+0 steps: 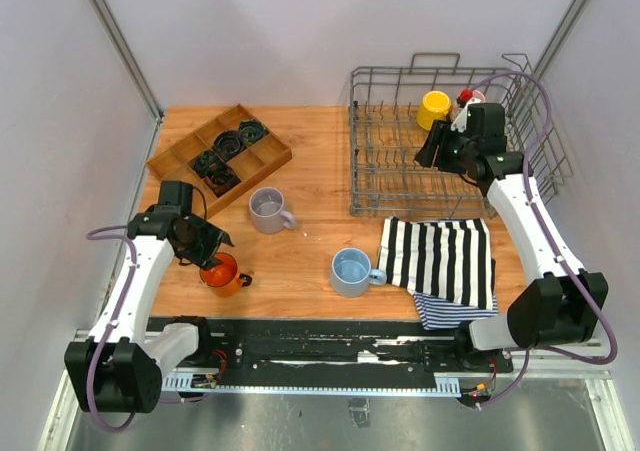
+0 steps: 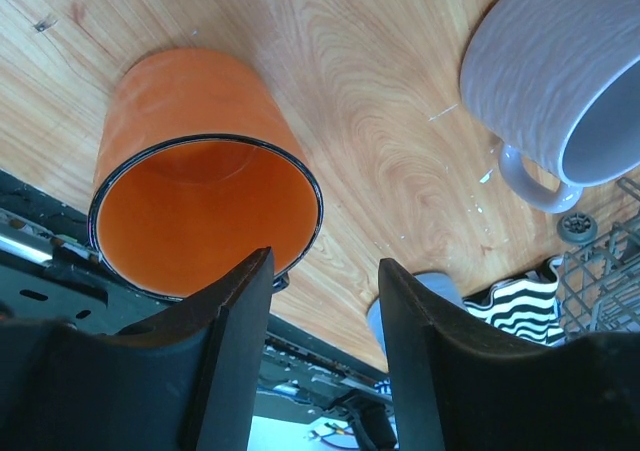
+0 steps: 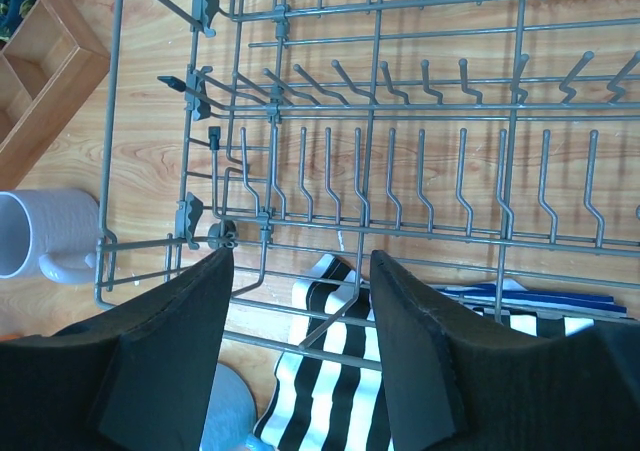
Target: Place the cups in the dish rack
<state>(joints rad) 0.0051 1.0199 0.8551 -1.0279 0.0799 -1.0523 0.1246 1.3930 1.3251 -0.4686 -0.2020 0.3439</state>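
left gripper (image 2: 325,266): jaws partly apart at rim of orange mug (image 2: 200,201), nothing clamped | right gripper (image 3: 303,261): partly apart, empty, above dish rack (image 3: 400,171)

Table (image 2: 380,141): smooth grained wood. Orange mug (image 2: 190,101): smooth, slight sheen. Grey mug (image 2: 545,41), upper right: matt, finely rippled. Dish rack (image 3: 400,221): grey metal wire. Striped cloth (image 1: 445,256): soft fabric.

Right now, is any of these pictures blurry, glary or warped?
Top view: even, soft light, faint shadows, all sharp. Left wrist view: the orange cup looms large and stretched, no glare. Right wrist view: the rack is crisp, its wires bowing slightly.
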